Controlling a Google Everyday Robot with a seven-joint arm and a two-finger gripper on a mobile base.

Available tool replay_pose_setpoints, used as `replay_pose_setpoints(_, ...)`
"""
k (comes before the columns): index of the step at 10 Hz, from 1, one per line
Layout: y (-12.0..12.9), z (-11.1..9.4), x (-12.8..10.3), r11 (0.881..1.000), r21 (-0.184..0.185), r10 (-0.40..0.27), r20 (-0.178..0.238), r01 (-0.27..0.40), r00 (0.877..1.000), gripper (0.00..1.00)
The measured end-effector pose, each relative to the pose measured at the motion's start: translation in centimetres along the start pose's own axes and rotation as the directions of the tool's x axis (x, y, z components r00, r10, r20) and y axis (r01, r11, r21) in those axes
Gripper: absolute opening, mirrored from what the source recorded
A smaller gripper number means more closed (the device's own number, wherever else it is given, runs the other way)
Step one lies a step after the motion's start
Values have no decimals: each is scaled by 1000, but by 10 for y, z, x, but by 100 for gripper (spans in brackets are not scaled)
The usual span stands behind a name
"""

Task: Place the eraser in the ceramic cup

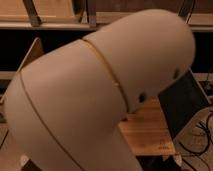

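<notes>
Arm (100, 100) blocks view; pincer hidden behind it, opening untellable; wooden table (147, 132) beyond.

The arm (100, 95) fills most of the view and runs off the bottom edge. It hides the gripper, somewhere behind it, along with the cup and eraser. Only a corner of the table (150, 134) shows.

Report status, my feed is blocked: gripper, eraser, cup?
Gripper out of sight, hidden by the arm. Eraser and ceramic cup not in sight. Arm covers most of the wooden table.
</notes>
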Motion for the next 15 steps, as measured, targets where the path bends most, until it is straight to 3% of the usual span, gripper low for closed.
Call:
replay_pose_setpoints(1,4,-4,2,997,-22,80,17,-80,997,80)
replay_pose_setpoints(2,9,-9,-3,982,-60,183,51,-180,982,80)
replay_pose_setpoints(4,20,-18,-18,932,-154,346,105,-329,932,80)
replay_pose_setpoints(5,23,-20,-23,915,-181,385,116,-362,916,80)
replay_pose_setpoints(6,24,-21,-27,911,-188,393,121,-367,912,80)
replay_pose_setpoints(9,28,-19,-26,910,-194,392,113,-366,913,80)
replay_pose_setpoints(10,42,-15,-28,909,-218,382,97,-354,919,80)
replay_pose_setpoints(12,104,-5,-48,903,-333,312,68,-273,948,80)
replay_pose_setpoints(14,140,-4,-68,896,-397,248,76,-199,966,80)
replay_pose_setpoints(15,144,-4,-71,896,-404,238,81,-186,968,80)
